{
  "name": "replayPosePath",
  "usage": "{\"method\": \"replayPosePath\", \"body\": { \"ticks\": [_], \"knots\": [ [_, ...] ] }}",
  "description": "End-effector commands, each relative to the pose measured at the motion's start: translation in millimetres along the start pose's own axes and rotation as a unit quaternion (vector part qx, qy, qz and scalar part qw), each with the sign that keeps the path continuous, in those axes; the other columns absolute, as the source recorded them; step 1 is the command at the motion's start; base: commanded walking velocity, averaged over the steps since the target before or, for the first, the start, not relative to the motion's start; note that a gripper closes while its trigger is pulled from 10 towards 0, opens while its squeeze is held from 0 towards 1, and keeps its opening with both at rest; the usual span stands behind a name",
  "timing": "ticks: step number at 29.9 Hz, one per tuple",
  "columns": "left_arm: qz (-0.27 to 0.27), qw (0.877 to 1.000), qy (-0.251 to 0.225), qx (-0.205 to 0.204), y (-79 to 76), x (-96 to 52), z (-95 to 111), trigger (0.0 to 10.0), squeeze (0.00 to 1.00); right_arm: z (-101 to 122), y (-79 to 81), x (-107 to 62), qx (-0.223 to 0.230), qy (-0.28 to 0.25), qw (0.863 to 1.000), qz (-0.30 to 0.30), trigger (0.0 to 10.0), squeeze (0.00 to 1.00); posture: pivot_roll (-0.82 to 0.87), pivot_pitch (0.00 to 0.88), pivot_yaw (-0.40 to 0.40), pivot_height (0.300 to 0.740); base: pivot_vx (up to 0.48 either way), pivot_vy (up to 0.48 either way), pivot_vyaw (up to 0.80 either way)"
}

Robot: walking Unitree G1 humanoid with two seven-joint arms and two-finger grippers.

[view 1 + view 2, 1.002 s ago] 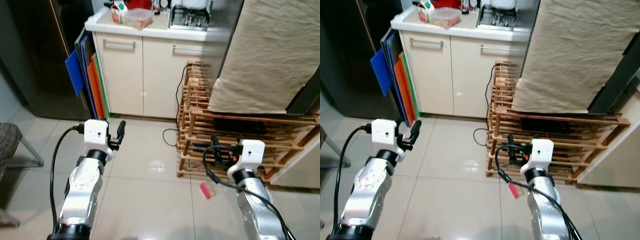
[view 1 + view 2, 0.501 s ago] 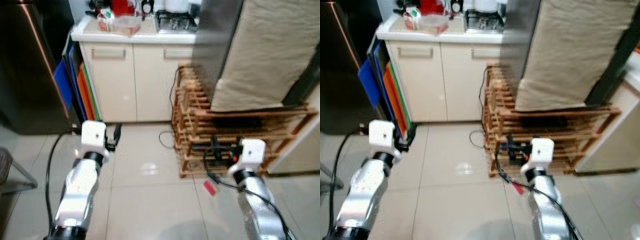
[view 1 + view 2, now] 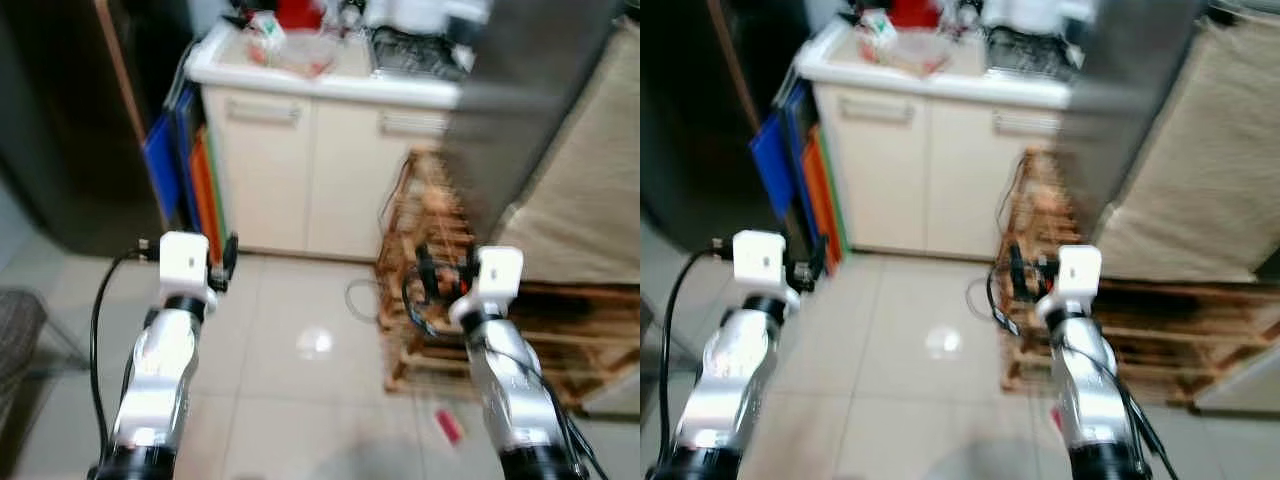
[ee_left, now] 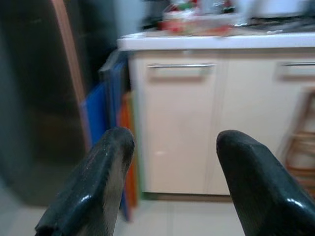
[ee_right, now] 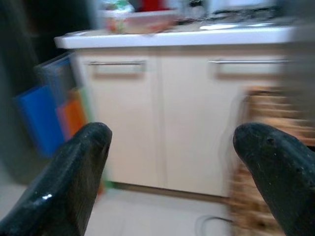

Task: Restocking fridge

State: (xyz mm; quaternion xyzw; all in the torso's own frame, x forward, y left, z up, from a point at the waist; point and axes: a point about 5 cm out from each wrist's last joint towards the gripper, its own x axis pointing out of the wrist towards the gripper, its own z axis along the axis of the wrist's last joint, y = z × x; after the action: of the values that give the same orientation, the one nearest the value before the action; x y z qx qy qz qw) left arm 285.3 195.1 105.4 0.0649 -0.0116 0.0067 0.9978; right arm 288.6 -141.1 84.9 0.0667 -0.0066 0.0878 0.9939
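Observation:
The dark fridge (image 3: pixel 60 120) with a copper-coloured edge stands at the far left, its door closed. On the white counter (image 3: pixel 330 88) lie a clear container (image 3: pixel 305 55) with something red in it and a small carton (image 3: pixel 265 25). My left gripper (image 4: pixel 174 140) is held out low in front, open and holding nothing, pointing at the cream cabinet (image 4: pixel 182 123). My right gripper (image 5: pixel 172 132) is also open and holding nothing, facing the same cabinet doors. Both arms are well short of the counter. The pictures are blurred.
Blue boards (image 3: pixel 165 165) and orange boards (image 3: pixel 205 190) lean between the fridge and the cabinet. A wooden rack (image 3: pixel 440 250) under a beige cover (image 3: pixel 590 200) stands at the right. A pink object (image 3: pixel 447 425) lies on the tiled floor. A chair edge (image 3: pixel 15 340) is at the left.
The whole picture has shifted and blurred, so the camera has moved; the counter and fridge look nearer. Both grippers stay open with nothing in them.

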Motion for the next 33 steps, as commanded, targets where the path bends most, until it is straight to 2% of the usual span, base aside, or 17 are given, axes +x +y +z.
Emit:
{"method": "replayPosePath", "body": {
  "ticks": [1,12,16,22,24,26,33],
  "knots": [
    [-0.012,1.000,0.002,-0.016,-11.0,4.2,2.2,10.0,1.00,-3.2,-13.9,-4.9,-0.010,0.008,1.000,-0.019,10.0,0.00,0.05,0.000,-0.043,0.740,0.465,0.000,0.00],
    [-0.012,0.999,0.011,-0.030,-14.7,5.5,-1.8,10.0,1.00,-4.7,-15.5,-3.3,-0.011,0.009,1.000,-0.025,10.0,0.00,0.04,0.000,-0.042,0.740,0.467,0.000,0.00],
    [-0.004,0.999,0.002,-0.033,-9.3,4.7,1.1,10.0,1.00,0.8,-18.1,-5.6,-0.018,-0.006,0.999,-0.045,10.0,0.00,0.04,0.000,-0.042,0.740,0.469,0.000,0.00],
    [0.000,0.999,-0.003,-0.035,-7.6,3.8,2.4,10.0,1.00,-2.3,-15.3,-5.8,-0.021,-0.002,0.999,-0.041,10.0,0.00,0.05,0.000,-0.049,0.740,0.469,0.000,0.00],
    [-0.005,0.999,-0.006,-0.031,-8.8,5.5,4.3,10.0,1.00,-3.5,-15.9,-4.4,-0.023,0.002,0.999,-0.043,10.0,0.00,0.05,0.000,-0.051,0.740,0.469,0.000,0.00],
    [-0.027,0.998,-0.009,-0.049,-14.9,7.9,8.1,10.0,1.00,-4.6,-16.1,-1.6,-0.024,0.008,0.999,-0.046,10.0,0.00,0.04,0.000,-0.048,0.740,0.469,0.000,0.00],
    [-0.053,0.998,-0.019,-0.039,-23.8,6.5,14.2,10.0,1.00,0.6,-11.3,2.3,-0.029,-0.006,0.999,-0.038,10.0,0.00,0.04,0.000,-0.036,0.740,0.468,0.000,0.00]
  ]
}}
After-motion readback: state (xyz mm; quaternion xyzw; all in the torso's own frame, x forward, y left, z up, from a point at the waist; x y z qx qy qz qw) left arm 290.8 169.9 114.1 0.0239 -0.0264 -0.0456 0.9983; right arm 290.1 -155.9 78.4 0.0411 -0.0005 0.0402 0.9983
